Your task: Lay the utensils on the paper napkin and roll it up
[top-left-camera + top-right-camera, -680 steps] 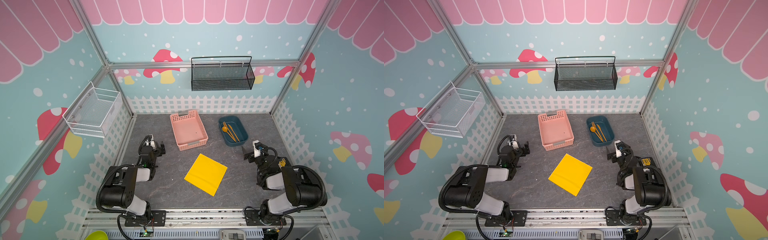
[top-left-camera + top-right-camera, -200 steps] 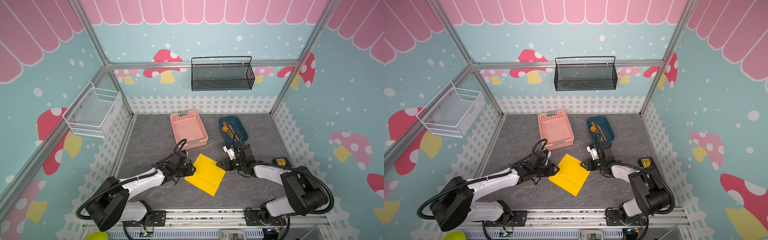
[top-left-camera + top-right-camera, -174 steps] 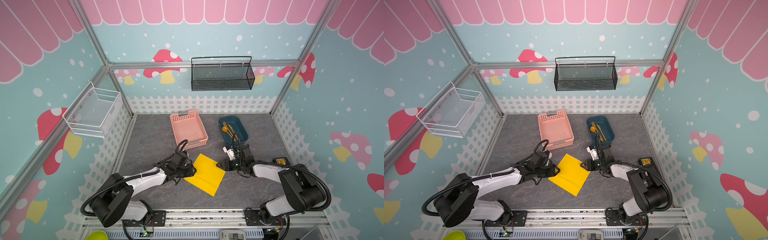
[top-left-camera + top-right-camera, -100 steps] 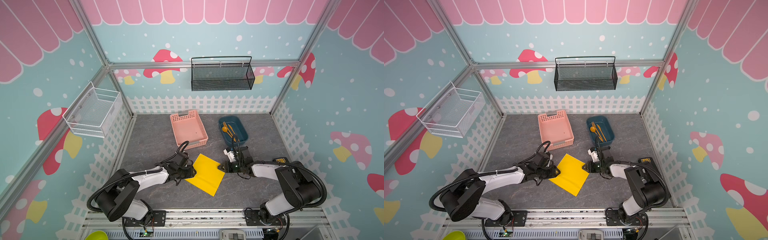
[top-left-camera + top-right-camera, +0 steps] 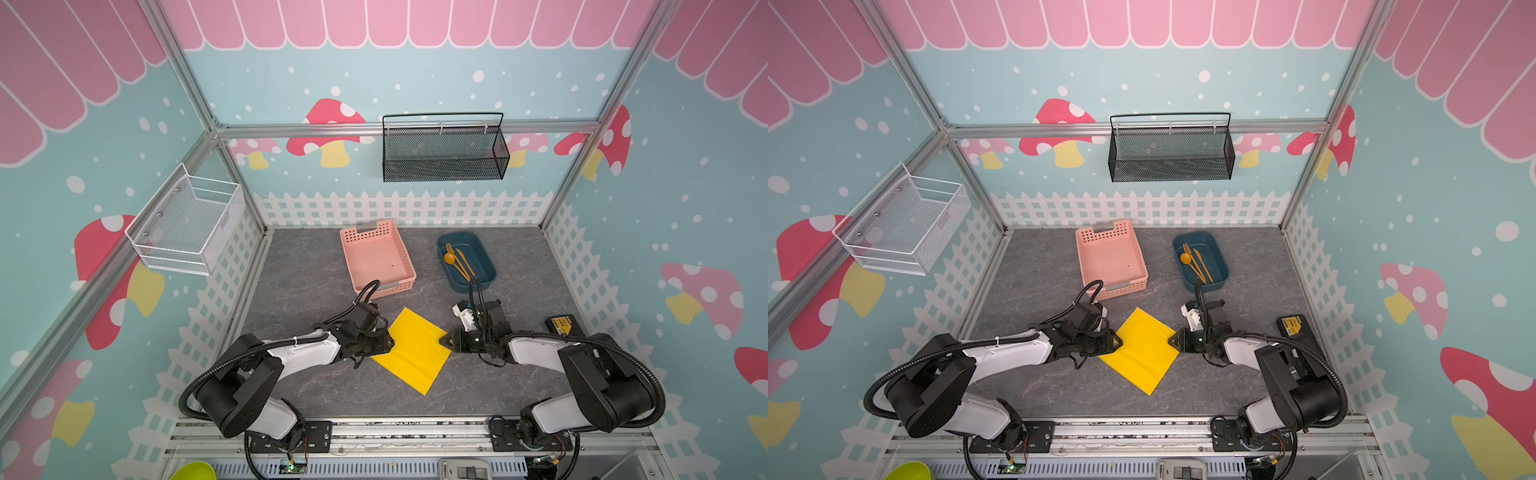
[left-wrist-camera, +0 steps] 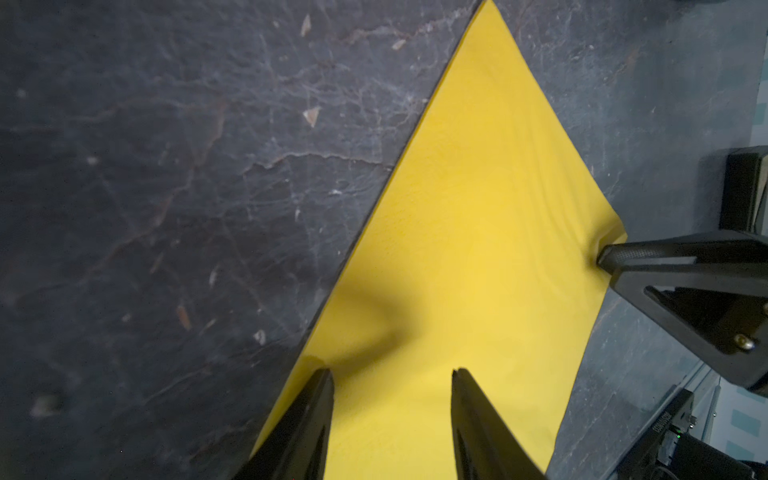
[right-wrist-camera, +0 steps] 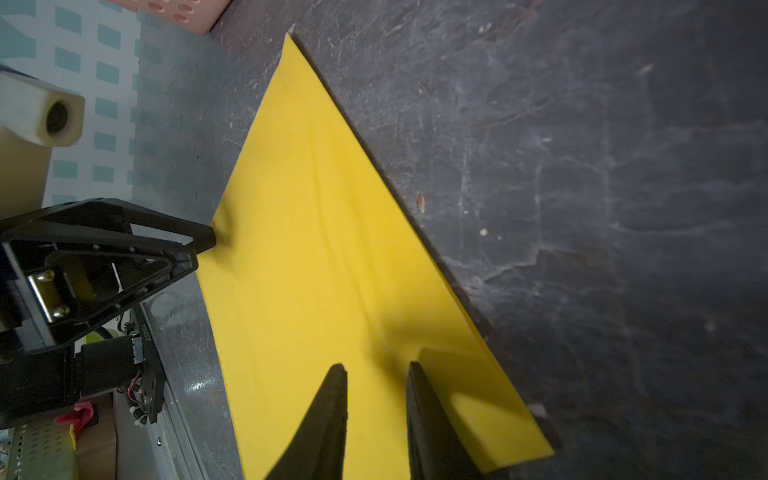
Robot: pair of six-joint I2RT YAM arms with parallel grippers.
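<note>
The yellow paper napkin (image 5: pixel 411 353) (image 5: pixel 1142 353) lies flat as a diamond on the dark floor, in both top views. My left gripper (image 5: pixel 390 343) (image 6: pixel 392 374) is open, its fingers straddling the napkin's (image 6: pixel 478 208) left corner. At the opposite corner my right gripper (image 5: pixel 442 341) (image 7: pixel 378 370) is open by a narrow gap over the napkin (image 7: pixel 311 228), and a raised flap (image 7: pixel 478 399) of napkin stands against the outer side of one finger. The utensils (image 5: pixel 457 262) (image 5: pixel 1194 262), a spoon, a fork and a knife, lie in the blue tray (image 5: pixel 488 266).
A pink basket (image 5: pixel 376 257) stands behind the napkin, to the left of the blue tray (image 5: pixel 1221 266). A black and yellow box (image 5: pixel 563 324) lies by the right fence. A black wire basket (image 5: pixel 442 151) hangs on the back wall, a white one (image 5: pixel 187 224) on the left wall.
Both arms have swung in from the sides to the napkin's two side corners. Over the last second the right jaws have narrowed and the left gripper has edged onto its corner.
</note>
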